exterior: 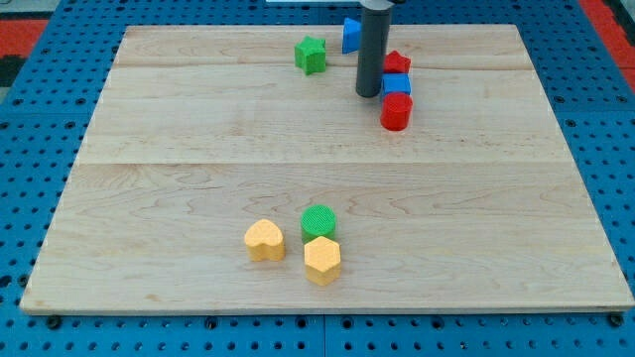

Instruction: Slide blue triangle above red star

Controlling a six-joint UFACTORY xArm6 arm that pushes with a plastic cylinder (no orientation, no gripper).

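The blue triangle (pixel 350 35) lies near the board's top edge, partly hidden behind my rod. The red star (pixel 398 62) sits just right of the rod, below and right of the triangle. My tip (pixel 368 94) rests on the board below the triangle and left of the red star, close to a blue cube (pixel 397 84). A red cylinder (pixel 396 111) stands right below the cube. The three form a short column at the tip's right.
A green star (pixel 311 54) lies left of the rod. A green cylinder (pixel 318 220), a yellow heart (pixel 264 240) and a yellow hexagon (pixel 321 260) cluster near the view's bottom. The wooden board (pixel 149 149) sits on a blue pegboard.
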